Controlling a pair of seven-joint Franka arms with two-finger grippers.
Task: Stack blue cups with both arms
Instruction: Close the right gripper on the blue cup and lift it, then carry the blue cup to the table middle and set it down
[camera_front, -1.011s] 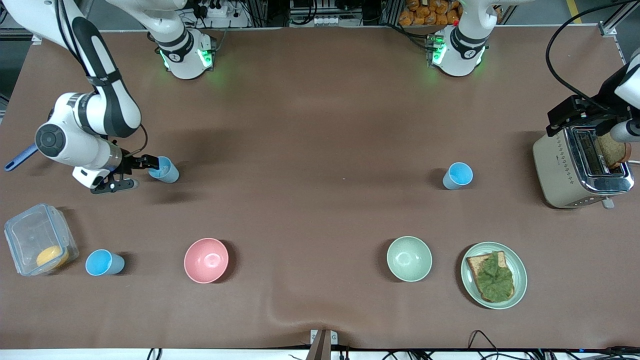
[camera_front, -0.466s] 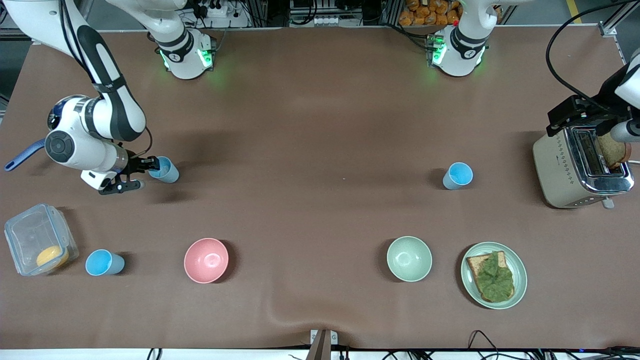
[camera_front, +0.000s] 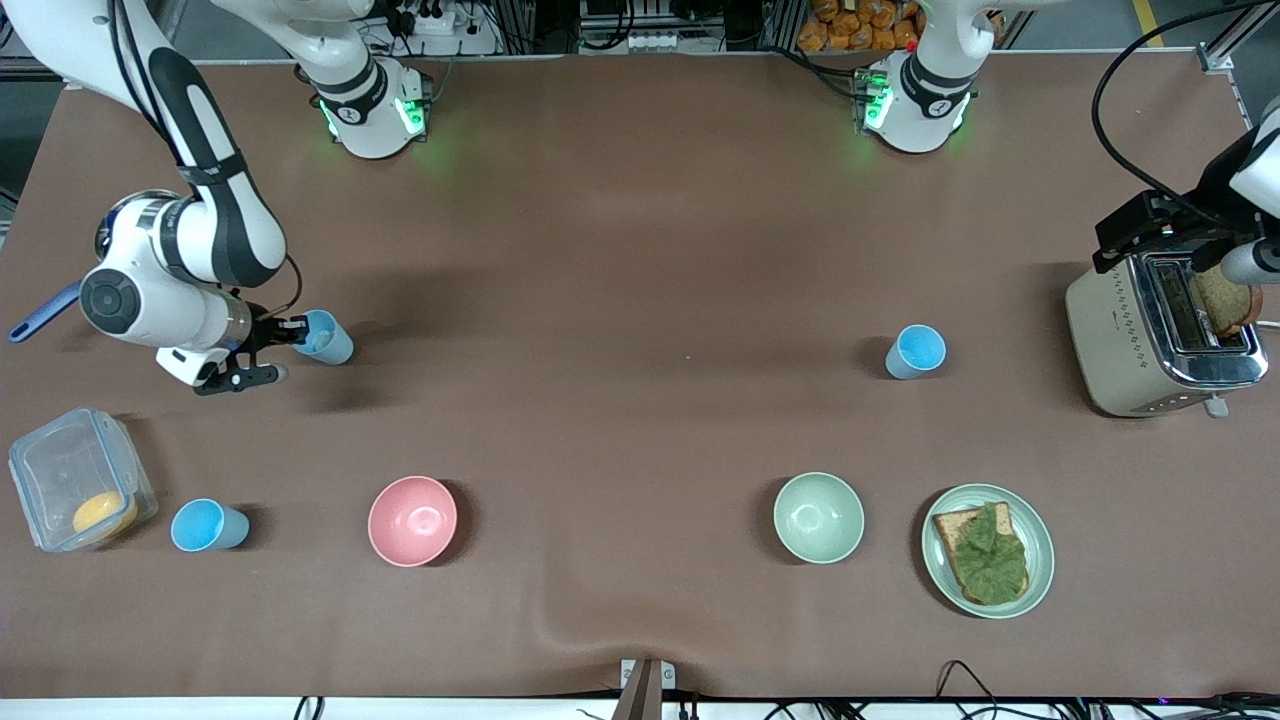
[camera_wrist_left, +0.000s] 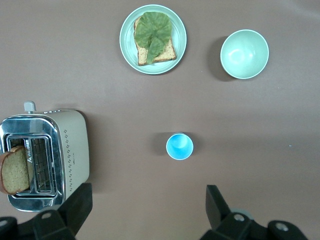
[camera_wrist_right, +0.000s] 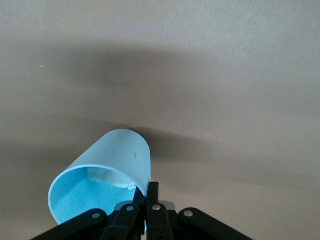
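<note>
Three blue cups are in view. My right gripper is shut on the rim of the one with a whitish patch inside, at the right arm's end of the table. The right wrist view shows this cup tilted, with the gripper pinching its wall. A second cup stands beside a clear container. A third stands near the toaster and also shows in the left wrist view. My left gripper is open and empty, high over the table beside the toaster; it shows in the front view above the toaster.
A pink bowl, a pale-green bowl and a plate with bread and lettuce lie nearer the front camera. A toaster holds a bread slice. A clear container holds an orange item.
The right arm's wrist has shifted slightly, and the held cup moved a little toward the right arm's end of the table. The left arm has not moved.
</note>
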